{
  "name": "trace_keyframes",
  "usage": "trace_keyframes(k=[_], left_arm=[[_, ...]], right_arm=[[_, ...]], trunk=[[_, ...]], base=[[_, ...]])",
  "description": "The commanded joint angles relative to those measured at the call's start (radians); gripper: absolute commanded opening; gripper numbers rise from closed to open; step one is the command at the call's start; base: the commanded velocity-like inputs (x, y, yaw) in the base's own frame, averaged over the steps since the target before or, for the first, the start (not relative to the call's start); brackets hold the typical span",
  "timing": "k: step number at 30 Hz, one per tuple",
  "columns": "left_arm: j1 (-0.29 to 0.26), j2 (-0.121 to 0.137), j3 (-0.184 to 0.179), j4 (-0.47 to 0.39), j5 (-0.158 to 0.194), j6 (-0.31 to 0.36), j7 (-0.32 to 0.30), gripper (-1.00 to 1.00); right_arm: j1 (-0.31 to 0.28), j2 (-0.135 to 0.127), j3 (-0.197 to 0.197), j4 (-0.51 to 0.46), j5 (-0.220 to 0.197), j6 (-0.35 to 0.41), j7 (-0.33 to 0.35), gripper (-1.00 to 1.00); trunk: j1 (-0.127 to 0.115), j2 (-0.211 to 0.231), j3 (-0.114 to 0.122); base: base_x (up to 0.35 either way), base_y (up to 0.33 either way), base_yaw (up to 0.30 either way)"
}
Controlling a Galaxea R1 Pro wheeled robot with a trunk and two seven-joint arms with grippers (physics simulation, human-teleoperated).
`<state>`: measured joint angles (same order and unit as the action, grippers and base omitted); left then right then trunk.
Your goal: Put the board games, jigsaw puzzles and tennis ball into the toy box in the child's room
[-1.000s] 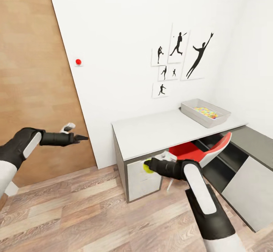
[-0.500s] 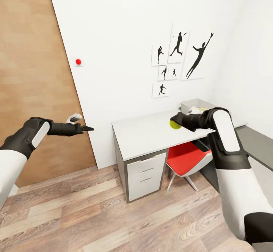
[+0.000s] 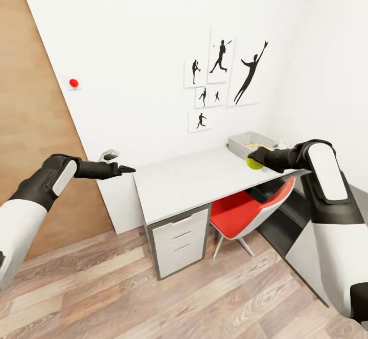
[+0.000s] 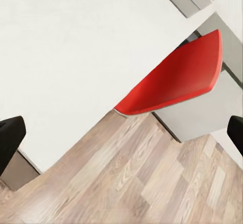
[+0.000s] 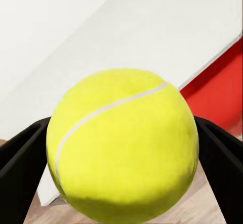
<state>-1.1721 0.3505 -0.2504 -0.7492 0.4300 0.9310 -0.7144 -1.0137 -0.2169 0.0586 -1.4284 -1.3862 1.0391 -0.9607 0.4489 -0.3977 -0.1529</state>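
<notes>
Yellow-green ball [image 3: 253, 163] clamped in the right end effector [image 3: 255, 159], centre right of the frame.
It hangs beside the toy box [image 3: 238, 145], over the tabletop [image 3: 189, 180]; left end effector [image 3: 125, 168] gapes empty.

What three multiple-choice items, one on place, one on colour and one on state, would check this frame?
1. Where is the tennis ball?
A. on the floor
B. between the fingers of the right gripper, beside the toy box
C. on the red chair

2. What colour is the chair's seat?
A. red
B. blue
C. green

3. What state is the left gripper in?
A. shut on a puzzle
B. shut on a game box
C. open, holding nothing

Key: 1 B, the right wrist view shows the ball clamped between both fingers; 2 A, the seat is red under the table; 3 C, its fingertips sit far apart in the left wrist view.
</notes>
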Motion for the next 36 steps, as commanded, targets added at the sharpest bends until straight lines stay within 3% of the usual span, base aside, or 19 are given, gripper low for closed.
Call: trace_keyframes(k=[1, 17, 36], left_arm=[[-0.001, -0.002, -0.003, -0.001, 0.002, 0.004, 0.004, 1.0], [-0.006, -0.015, -0.003, -0.001, 0.003, 0.007, 0.017, 1.0], [-0.006, -0.018, -0.003, -0.001, 0.004, 0.015, 0.016, 1.0]], right_arm=[[-0.002, -0.001, 0.001, -0.001, -0.009, 0.002, -0.01, -1.0], [-0.038, -0.002, 0.017, -0.005, -0.009, 0.0, -0.079, -1.0], [-0.04, -0.009, 0.018, 0.006, -0.002, 0.0, -0.081, -1.0]], trunk=[[0.001, -0.002, -0.003], [0.001, -0.002, -0.02], [0.001, -0.002, -0.036]], base=[[0.256, -0.231, -0.243], [0.256, -0.231, -0.206], [0.256, -0.234, 0.029]])
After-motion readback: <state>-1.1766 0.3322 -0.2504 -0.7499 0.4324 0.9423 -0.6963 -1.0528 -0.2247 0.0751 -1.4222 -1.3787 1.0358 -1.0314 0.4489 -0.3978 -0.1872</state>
